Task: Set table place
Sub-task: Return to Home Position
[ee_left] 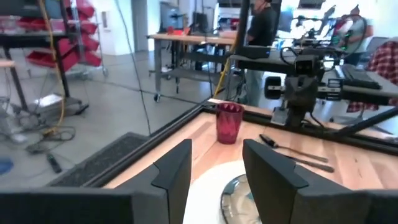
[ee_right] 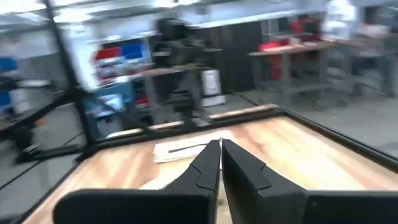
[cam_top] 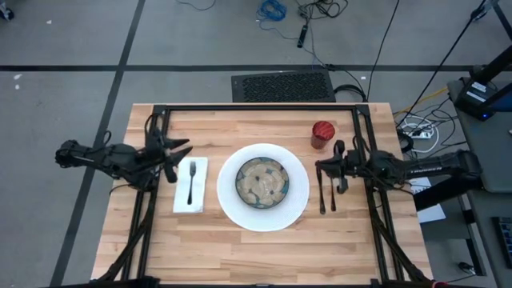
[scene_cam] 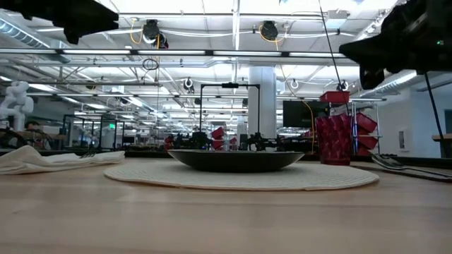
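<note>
Left gripper (cam_top: pixel 179 160) open, empty, at 10 o'clock of napkin (cam_top: pixel 199 202). Right gripper (cam_top: pixel 321 166) closed, empty, just beside knife (cam_top: pixel 323 192) and spoon (cam_top: pixel 334 190) tops.

Setting at table (cam_top: pixel 200 248) centre: plate (cam_top: pixel 232 204) with bowl (cam_top: pixel 262 182); napkin with fork (cam_top: pixel 190 182) at 9; knife, spoon at 3; cup (cam_top: pixel 322 134) at 1.

Likely: plate, bowl stiff, breakable, take by rim; napkin limp; knife, spoon thin, slippery, pinch mid-handle. Cup light, tippy, nearest right gripper.

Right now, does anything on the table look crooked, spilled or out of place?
Nothing stands out. The bowl sits centred on the plate, the fork lies straight on the napkin, the knife and spoon lie parallel right of the plate, and the red cup stands upright beyond them.
</note>
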Robot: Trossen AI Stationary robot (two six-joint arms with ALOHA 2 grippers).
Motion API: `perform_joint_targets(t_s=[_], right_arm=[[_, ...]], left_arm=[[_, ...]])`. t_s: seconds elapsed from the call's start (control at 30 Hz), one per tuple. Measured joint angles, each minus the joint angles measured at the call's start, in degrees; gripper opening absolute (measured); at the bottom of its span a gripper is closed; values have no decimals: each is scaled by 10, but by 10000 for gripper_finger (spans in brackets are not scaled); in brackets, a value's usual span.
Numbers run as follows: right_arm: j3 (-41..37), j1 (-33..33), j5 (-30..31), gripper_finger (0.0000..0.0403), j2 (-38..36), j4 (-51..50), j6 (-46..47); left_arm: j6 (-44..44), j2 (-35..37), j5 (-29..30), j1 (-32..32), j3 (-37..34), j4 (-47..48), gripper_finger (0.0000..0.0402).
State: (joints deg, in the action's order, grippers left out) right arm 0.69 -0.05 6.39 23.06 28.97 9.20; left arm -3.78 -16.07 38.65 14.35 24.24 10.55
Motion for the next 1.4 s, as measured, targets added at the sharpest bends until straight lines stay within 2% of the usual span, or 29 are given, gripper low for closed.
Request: perform_joint_targets(t_s=[0.1,0.2,0.3,0.53,0.63,0.77,0.8,0.93,1.0,1.13,1.4], right_arm=[[0,23,-22,3,-18,-1,-22],[0,40,12,1,-38,-6,-56],[0,47,68,2,-60,-7,-84],[1,47,69,1,-103,-9,-90],[1,47,69,0,-129,-19,-98],[1,47,54,0,-170,-83,-74],[1,47,52,0,-181,-101,-70],[1,47,53,0,-196,-149,-55],[1,47,53,0,-196,-156,-56],[1,47,53,0,-194,-157,-64],[1,47,56,0,-184,-165,-56]], left_arm=[[26,30,-39,-7,-18,-1,130],[28,55,-67,-15,-38,-1,130],[17,84,-70,-20,-62,6,130],[-20,158,-72,-20,-126,27,130],[-24,161,-72,-20,-133,33,130],[-37,161,-80,-16,-133,52,130],[-39,161,-98,-15,-134,49,130],[-11,161,-230,-12,-172,-14,130],[-7,161,-256,-12,-204,-40,130],[-14,150,-252,-12,-238,-132,130],[-18,147,-251,-12,-238,-131,130]])
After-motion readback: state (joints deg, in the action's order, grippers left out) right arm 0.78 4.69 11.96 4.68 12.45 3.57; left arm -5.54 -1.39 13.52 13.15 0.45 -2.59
